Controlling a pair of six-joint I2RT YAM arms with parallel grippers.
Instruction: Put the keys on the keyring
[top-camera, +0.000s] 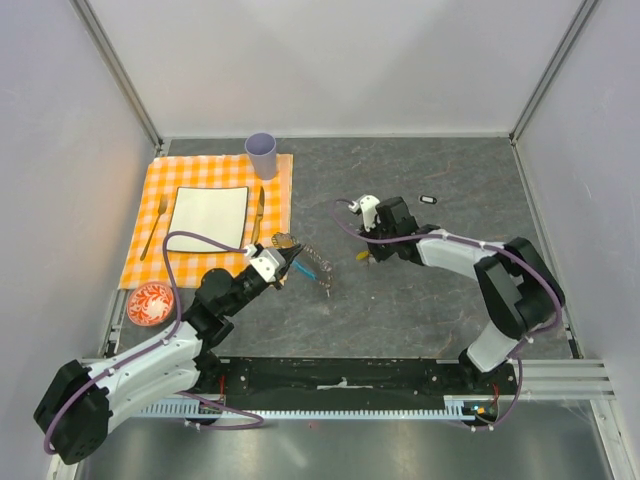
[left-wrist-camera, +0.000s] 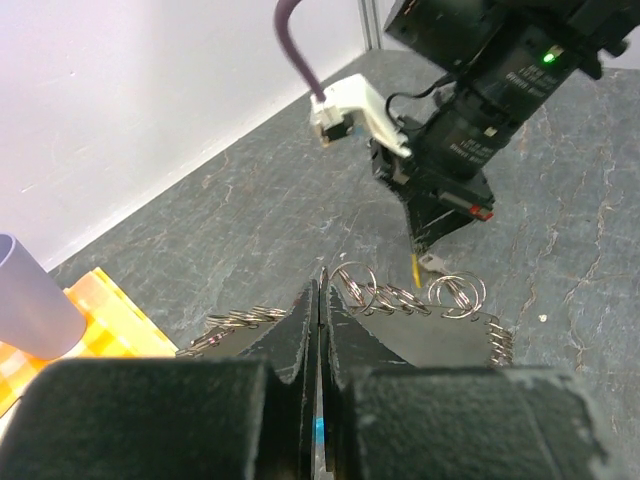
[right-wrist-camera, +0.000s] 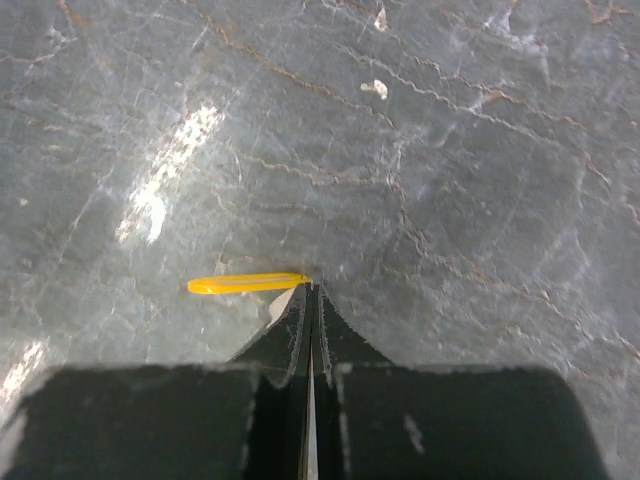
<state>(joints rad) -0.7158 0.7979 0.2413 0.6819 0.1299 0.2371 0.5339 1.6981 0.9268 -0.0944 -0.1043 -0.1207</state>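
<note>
The left gripper (top-camera: 287, 263) was clenched on the keyring (top-camera: 318, 268), its 2 fingers (left-wrist-camera: 298, 335) pressed flat together. The grey chain loops spilled out on both sides and the blue section trailed over the table (top-camera: 420, 310), just right of the placemat (top-camera: 205, 215). The right gripper (top-camera: 367, 250) stood near the keyring but apart from it, pinching the yellow-orange key (right-wrist-camera: 248, 284) by 1 end close to the tabletop, while 1 black key (top-camera: 430, 199) with a white centre lay well apart, behind the right arm.
</note>
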